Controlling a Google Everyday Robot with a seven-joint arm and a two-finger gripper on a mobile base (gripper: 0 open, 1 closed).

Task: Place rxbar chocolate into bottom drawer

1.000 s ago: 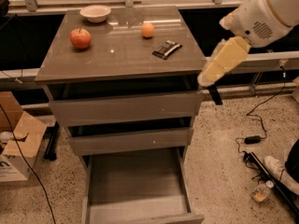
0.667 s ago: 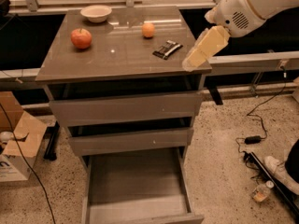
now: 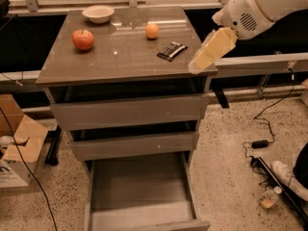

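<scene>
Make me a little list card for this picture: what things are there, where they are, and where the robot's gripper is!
bar: rxbar chocolate lies flat on the cabinet top, right of the middle
bottom drawer: pulled open, bar not in it
gripper: over the top's right front corner, beside the bar, not touching it
also on top: red apple, orange, white bowl
</scene>
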